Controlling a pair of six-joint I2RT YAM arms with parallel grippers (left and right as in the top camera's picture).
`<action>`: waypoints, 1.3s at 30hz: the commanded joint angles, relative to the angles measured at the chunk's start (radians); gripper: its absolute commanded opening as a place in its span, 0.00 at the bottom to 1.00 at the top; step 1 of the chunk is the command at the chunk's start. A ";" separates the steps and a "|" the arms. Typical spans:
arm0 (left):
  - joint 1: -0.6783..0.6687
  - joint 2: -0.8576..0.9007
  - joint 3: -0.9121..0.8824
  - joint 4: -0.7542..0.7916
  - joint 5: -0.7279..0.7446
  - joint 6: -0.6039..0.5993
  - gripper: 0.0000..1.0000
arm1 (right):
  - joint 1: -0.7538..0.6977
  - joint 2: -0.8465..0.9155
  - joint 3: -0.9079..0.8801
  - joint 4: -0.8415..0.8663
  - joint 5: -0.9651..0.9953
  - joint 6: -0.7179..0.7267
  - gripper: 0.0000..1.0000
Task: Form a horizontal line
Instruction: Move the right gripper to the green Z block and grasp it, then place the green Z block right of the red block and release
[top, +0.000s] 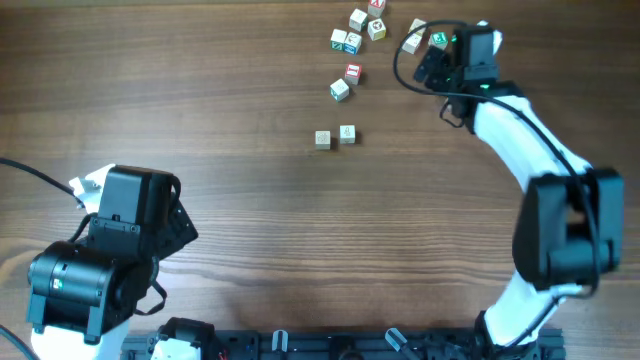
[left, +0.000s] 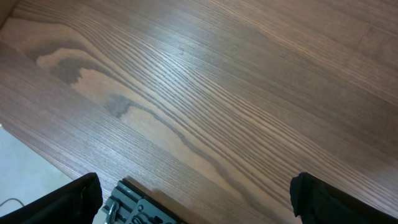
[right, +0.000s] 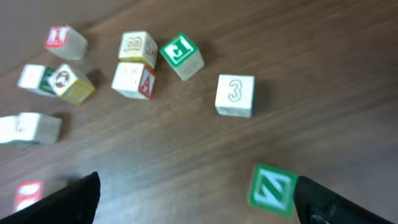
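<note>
The horizontal line (top: 335, 136) is a short row of two pale cubes side by side near the table's middle, with a small gap between them. My right gripper (top: 432, 58) is open at the back right, over the scattered cubes. In the right wrist view its fingers (right: 199, 205) are spread wide, and a green-marked cube (right: 272, 188) lies on the table just inside the right finger. That cube also shows in the overhead view (top: 438, 40). My left gripper (top: 178, 225) is open and empty at the front left; the left wrist view (left: 196, 199) shows mostly bare wood.
Several loose cubes lie at the back: a cube marked 3 (right: 235, 94), a green J cube (right: 180, 55), a red A cube (right: 134, 81) and a red-topped cube (top: 352, 72). The table's near edge (left: 137, 202) is under the left gripper.
</note>
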 joint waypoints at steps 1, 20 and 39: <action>0.008 -0.006 -0.004 0.002 -0.016 -0.021 1.00 | 0.000 0.051 0.019 0.086 0.018 0.019 0.99; 0.008 -0.006 -0.004 0.002 -0.016 -0.021 1.00 | -0.042 0.196 0.045 -0.055 0.043 0.045 0.53; 0.008 -0.006 -0.004 0.002 -0.016 -0.021 1.00 | 0.066 -0.002 0.026 -0.257 -0.290 -0.164 0.27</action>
